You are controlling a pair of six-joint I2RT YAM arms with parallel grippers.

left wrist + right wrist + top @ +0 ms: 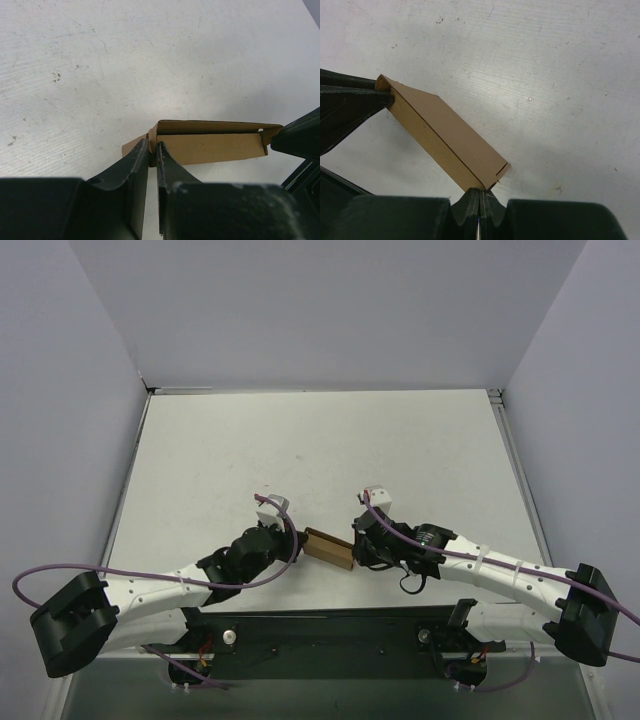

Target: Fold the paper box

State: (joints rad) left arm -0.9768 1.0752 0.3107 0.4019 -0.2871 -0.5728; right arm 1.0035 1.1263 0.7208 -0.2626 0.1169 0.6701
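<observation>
The paper box (330,548) is a folded brown cardboard sleeve, long and flat, held between my two grippers near the table's front edge. My left gripper (300,537) is shut on the flap at its left end, and the left wrist view shows the fingers (140,160) pinching that cardboard edge beside the paper box (210,147). My right gripper (357,548) is shut on the opposite end. In the right wrist view its pressed-together tips (480,191) meet the corner of the paper box (445,130). A small tab sticks out at that end. A shadow lies under the box.
White scuffed tabletop (320,450) stretches behind the box, bounded by pale walls on the left, back and right. A black mounting rail (320,635) with both arm bases runs along the near edge. Purple cables loop from each arm.
</observation>
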